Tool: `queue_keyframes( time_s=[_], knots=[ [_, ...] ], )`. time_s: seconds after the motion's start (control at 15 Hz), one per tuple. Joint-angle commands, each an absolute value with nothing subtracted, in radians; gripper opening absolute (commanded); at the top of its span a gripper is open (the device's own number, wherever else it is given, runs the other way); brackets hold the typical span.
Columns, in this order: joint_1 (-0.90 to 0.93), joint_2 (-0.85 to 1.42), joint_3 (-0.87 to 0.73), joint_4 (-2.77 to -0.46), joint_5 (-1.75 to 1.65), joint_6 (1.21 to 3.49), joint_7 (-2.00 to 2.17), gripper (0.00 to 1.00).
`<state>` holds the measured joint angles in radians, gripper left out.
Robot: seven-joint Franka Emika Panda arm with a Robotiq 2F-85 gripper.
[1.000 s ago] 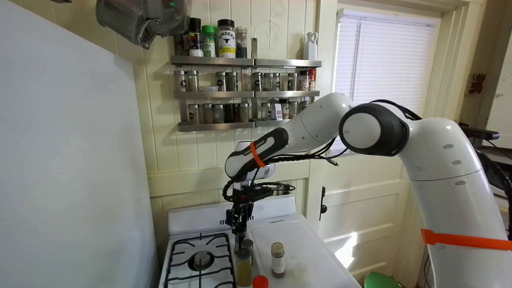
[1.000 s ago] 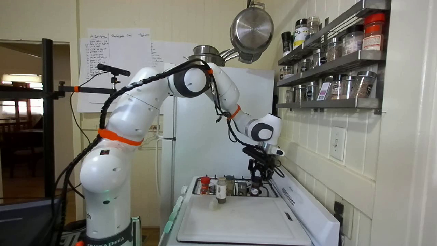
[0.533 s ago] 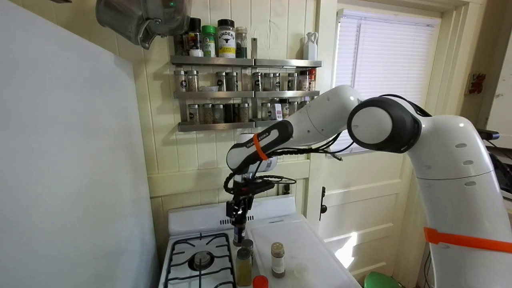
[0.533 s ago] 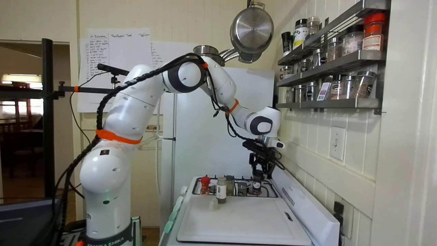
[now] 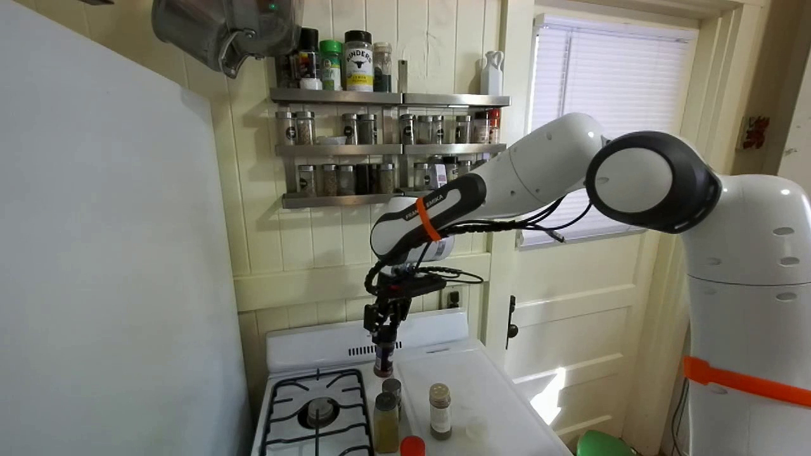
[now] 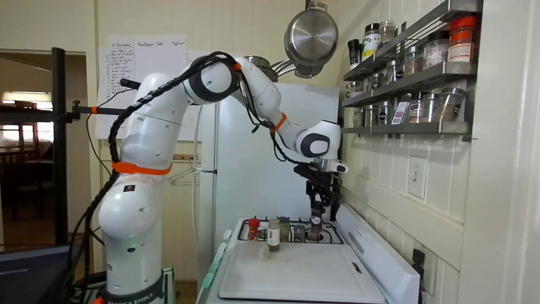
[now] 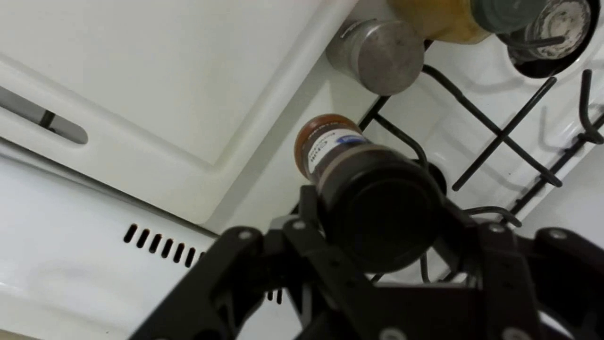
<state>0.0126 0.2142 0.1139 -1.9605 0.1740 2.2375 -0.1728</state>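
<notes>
Over the stove [image 6: 295, 274], dark jar [image 7: 368, 189], clasped by fingers [image 7: 309, 205]

- i see a steel pot [image 6: 311, 40] hanging near the white fridge [image 6: 253, 181]
- i make out handwritten sheets [image 6: 145, 55]
- i spot a light switch [image 6: 417, 176] below the steel shelves [image 6: 422, 83]

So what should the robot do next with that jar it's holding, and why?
I'd probably lift straight up a little: the gripper holds the chili jar, but in an exterior view its bottom looks lower than the top of the silver-lidded jar nearby, so moving sideways might bump them.
</notes>
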Motion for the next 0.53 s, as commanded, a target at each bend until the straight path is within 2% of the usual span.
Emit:
queue_keyframes(
  time_s=[0.0, 0.47],
  knots=[
    [0.017, 0.107, 0.097, -2.096, 0.21, 2.322, -0.126, 0.31],
    [0.012, 0.027, 0.07, -2.225, 0.283, 2.392, -0.11, 0.31]
  ],
)
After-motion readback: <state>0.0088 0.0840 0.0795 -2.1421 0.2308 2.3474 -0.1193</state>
